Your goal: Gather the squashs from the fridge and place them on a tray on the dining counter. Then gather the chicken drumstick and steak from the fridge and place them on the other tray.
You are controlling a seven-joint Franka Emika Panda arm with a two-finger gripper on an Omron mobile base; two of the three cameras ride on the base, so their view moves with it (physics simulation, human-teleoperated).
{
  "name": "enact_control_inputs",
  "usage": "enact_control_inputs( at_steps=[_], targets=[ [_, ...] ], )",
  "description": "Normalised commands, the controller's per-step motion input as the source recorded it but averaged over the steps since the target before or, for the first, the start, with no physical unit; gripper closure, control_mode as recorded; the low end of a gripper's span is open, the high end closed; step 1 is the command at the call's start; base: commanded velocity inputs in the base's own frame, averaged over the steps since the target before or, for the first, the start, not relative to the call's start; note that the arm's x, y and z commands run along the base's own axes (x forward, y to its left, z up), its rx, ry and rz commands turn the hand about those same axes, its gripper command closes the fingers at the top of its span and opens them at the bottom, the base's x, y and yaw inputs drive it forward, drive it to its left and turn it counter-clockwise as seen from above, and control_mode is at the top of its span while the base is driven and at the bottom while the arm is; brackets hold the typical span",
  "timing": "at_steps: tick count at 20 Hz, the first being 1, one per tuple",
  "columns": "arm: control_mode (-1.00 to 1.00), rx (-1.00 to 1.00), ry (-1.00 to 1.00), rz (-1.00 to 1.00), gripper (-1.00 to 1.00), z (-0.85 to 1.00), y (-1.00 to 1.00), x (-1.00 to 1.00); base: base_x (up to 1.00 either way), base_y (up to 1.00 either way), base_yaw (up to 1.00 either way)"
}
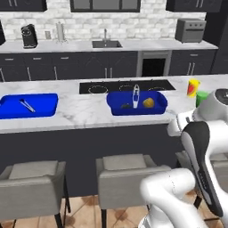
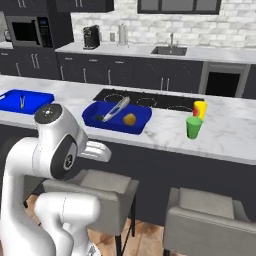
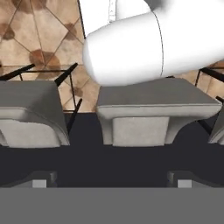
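Observation:
Two blue trays rest on the marble dining counter (image 1: 80, 115) (image 2: 165, 131). The tray (image 1: 40, 106) (image 2: 36, 98) on the left holds a thin metal utensil. The other tray (image 1: 133, 111) (image 2: 112, 127) holds a yellow-orange rounded squash (image 1: 148, 102) (image 2: 130, 119), a small dark lump (image 1: 126, 106) that I cannot identify, and a pale utensil (image 1: 136, 94). My gripper (image 3: 111, 183) is open and empty, held low in front of the counter and looking down on the grey stools. The fridge, chicken drumstick and steak are out of view.
A yellow-red cup (image 1: 193, 87) (image 2: 200, 108) and a green cup (image 1: 201, 97) (image 2: 194, 127) stand on the counter right of the trays. A black cooktop (image 1: 127, 86) is set into the slab. Grey stools (image 1: 127, 178) (image 3: 153, 113) line the counter's near side.

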Motion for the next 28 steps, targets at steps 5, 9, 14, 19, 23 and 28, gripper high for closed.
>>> enact_control_inputs(
  at_steps=[5,9,14,19,23,28],
  targets=[
    [1.00,0.00,0.00,0.00,-1.00,0.00,0.00,0.00,-0.81,-0.11,-0.37],
    [1.00,0.00,0.00,0.00,-1.00,0.00,0.00,0.00,-0.52,-0.16,-0.47],
    [1.00,0.00,0.00,0.00,-1.00,0.00,0.00,0.00,-0.07,-0.64,-0.49],
    [1.00,0.00,0.00,0.00,-1.00,0.00,0.00,0.00,0.05,-0.66,-0.58],
    [1.00,0.00,0.00,0.00,-1.00,0.00,0.00,0.00,0.04,-0.67,-0.57],
    [1.00,0.00,0.00,0.00,-1.00,0.00,0.00,0.00,0.14,-0.70,-0.52]
  ],
)
